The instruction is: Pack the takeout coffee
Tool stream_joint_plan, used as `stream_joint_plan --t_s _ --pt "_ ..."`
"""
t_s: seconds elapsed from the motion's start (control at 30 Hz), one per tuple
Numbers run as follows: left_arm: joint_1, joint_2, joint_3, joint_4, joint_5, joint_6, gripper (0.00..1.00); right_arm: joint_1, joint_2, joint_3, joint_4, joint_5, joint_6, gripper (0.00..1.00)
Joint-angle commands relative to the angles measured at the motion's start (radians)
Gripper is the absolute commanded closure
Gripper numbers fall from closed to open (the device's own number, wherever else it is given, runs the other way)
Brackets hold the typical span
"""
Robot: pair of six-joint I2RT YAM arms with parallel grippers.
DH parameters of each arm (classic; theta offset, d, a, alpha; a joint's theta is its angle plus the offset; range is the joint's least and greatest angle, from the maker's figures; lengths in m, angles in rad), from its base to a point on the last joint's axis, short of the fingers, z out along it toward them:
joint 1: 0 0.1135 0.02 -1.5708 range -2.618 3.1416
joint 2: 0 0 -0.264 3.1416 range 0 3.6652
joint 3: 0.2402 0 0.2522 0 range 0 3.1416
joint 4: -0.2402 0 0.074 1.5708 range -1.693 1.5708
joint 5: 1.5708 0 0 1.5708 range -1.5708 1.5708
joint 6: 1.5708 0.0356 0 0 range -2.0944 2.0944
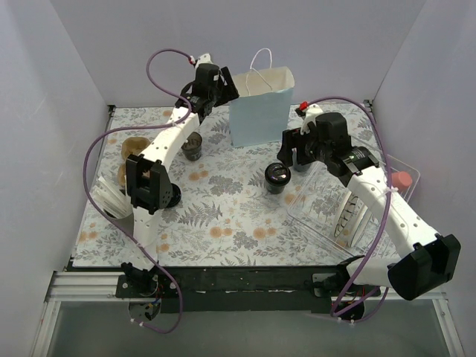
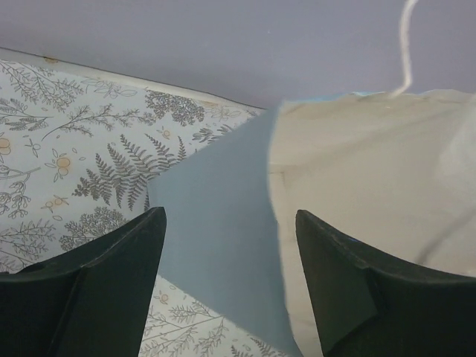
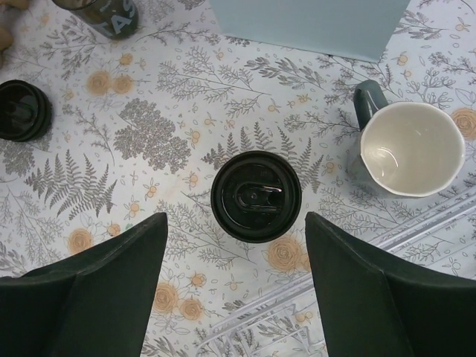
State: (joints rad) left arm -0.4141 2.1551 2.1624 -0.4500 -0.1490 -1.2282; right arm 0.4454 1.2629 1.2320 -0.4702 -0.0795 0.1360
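Hovering right pincer (image 3: 236, 217), spread wide, above takeout coffee (image 3: 255, 195)

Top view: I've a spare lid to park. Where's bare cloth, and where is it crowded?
Bare: the near-middle cloth between the left arm and the clear tray; also the patch between the dark glass and the takeout coffee, in front of the blue bag. Crowded: the right side, with tray, grey mug and right gripper.

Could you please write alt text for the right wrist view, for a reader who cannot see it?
The open right claw hovers above the takeout coffee, a black-lidded cup on a fern-print tablecloth. A grey mug with a white inside stands nearby, a light-blue bag beyond.
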Motion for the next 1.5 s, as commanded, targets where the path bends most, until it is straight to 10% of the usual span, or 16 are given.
stream_joint_plan --t_s 0.0,0.27,0.67,0.87,1.03,1.47 --pt "0.005 0.014 0.073 0.022 -0.035 -0.001 0.32 -0.002 -0.014 -0.009 0.027 -0.054 -0.032 0.18" --pt "0.005 -0.069 0.018 0.071 0.014 0.016 0.75 -0.002 -0.048 -0.037 0.050 -0.039 -0.029 0.19" --pt "0.005 -0.277 -0.081 0.062 0.088 0.018 1.00 -0.004 -0.099 0.034 -0.010 0.010 -0.022 0.19" --pt "0.005 -0.376 -0.167 0.056 0.065 0.038 1.00 -0.004 -0.125 0.075 -0.031 0.037 -0.016 0.19" --pt "0.005 -0.380 -0.197 0.057 0.016 0.030 0.58 -0.004 -0.135 0.089 -0.041 0.009 0.002 0.20" --pt "0.005 -0.173 -0.085 0.066 -0.011 0.032 0.52 -0.004 -0.178 0.054 -0.054 -0.026 -0.007 0.20"
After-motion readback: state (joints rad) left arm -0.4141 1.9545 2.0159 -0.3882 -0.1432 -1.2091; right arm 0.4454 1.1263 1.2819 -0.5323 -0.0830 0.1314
